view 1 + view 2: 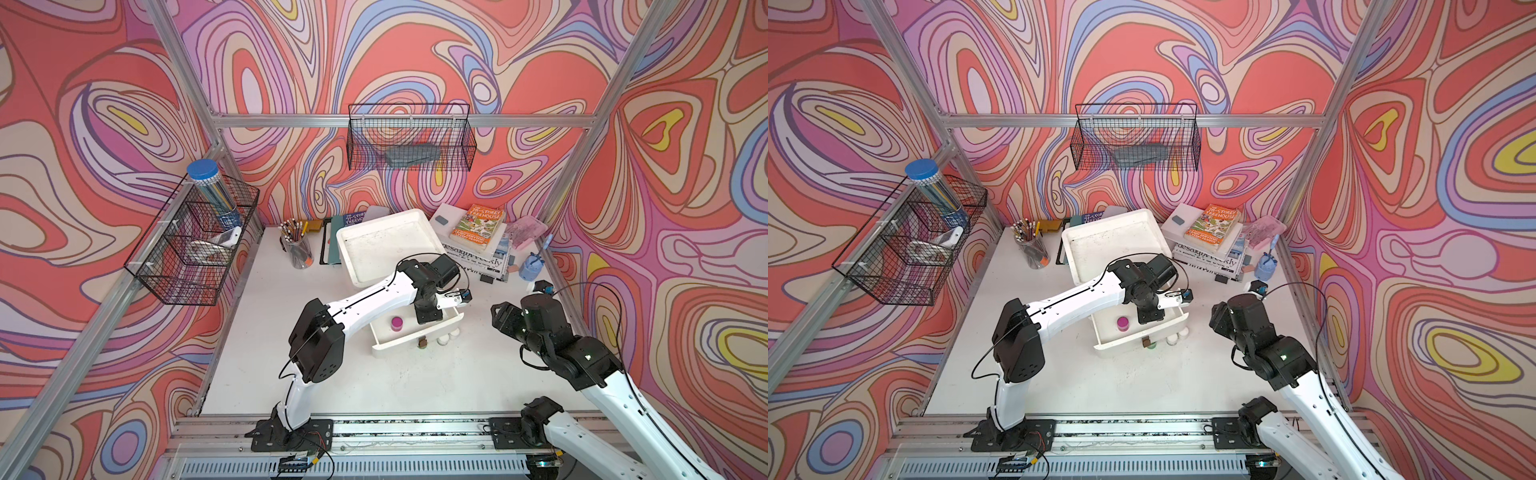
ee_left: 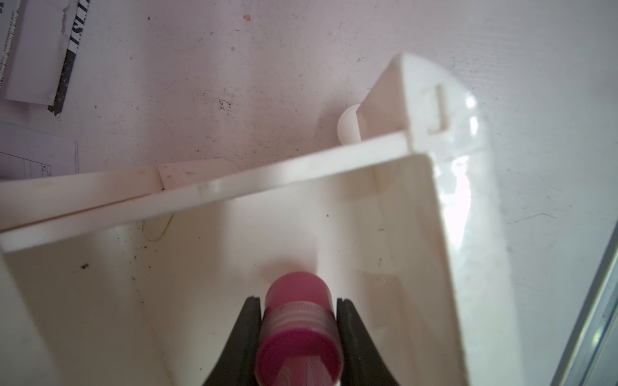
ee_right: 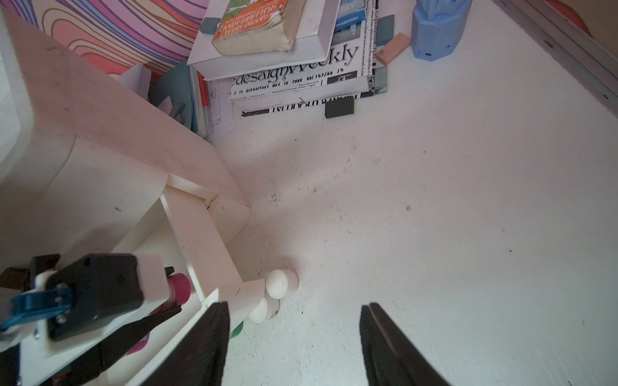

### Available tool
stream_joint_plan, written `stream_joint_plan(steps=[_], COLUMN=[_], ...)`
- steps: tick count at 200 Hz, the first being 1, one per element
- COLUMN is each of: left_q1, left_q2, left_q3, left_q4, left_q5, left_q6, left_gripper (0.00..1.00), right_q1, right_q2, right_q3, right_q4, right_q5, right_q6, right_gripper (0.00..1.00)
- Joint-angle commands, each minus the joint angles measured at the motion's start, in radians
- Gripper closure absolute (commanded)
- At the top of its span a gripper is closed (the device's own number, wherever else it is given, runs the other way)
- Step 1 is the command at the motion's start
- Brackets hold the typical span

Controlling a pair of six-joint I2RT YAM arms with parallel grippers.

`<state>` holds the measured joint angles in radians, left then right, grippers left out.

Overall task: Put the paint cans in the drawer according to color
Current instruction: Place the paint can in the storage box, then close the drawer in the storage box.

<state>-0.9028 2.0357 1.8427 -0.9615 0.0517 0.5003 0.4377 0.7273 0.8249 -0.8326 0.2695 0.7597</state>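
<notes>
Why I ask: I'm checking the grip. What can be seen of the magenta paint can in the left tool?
The magenta can is a small squat cylinder, plastic by its look, with a smooth pink end and a clear ridged band. The left tool is shut on it, one black finger on each side. It hangs over the inside of the white drawer; whether it touches the floor is unclear.
</notes>
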Motion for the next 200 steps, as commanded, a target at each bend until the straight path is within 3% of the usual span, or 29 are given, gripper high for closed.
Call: stream_joint_plan(steps=[1,24,64,80,105,129,157,173,200], left_q1=[-0.003,-0.003,-0.003,-0.004,-0.014,-0.016,-0.008,0.040,0.197], left_q2=[0.014,0.010,-0.063,-0.141,-0.359,-0.551,-0.711,-0.756,-0.794], left_q3=[0.023,0.027,0.032,0.011,-0.135,-0.256,-0.363,-0.369,-0.387], left_q4=[0.019,0.022,0.068,0.128,0.354,0.514,0.550,0.450,0.296], left_q5=[-0.019,-0.023,-0.002,0.004,-0.010,-0.148,-0.424,-0.517,-0.489], left_q6=[-0.021,-0.032,-0.068,-0.095,-0.164,-0.328,-0.543,-0.676,-0.910], left_gripper=[0.69,0.56,0.44,0.44,0.44,0.39,0.23,0.23,0.22], right_q1=[-0.005,-0.004,-0.004,-0.005,-0.004,-0.004,0.032,0.130,0.368], right_q2=[-0.011,-0.014,-0.009,-0.001,0.026,0.072,0.102,0.109,0.163], right_q3=[0.001,0.011,0.023,0.029,0.034,0.010,-0.058,-0.094,-0.117], right_q4=[-0.023,-0.034,-0.037,-0.020,0.008,0.042,0.133,0.206,0.307], right_q5=[0.019,0.017,0.011,-0.019,-0.112,-0.264,-0.426,-0.419,-0.287], right_q6=[-0.013,-0.032,-0.115,-0.165,-0.258,-0.292,-0.262,-0.256,-0.293], right_gripper=[0.34,0.33,0.30,0.29,0.30,0.31,0.35,0.37,0.38])
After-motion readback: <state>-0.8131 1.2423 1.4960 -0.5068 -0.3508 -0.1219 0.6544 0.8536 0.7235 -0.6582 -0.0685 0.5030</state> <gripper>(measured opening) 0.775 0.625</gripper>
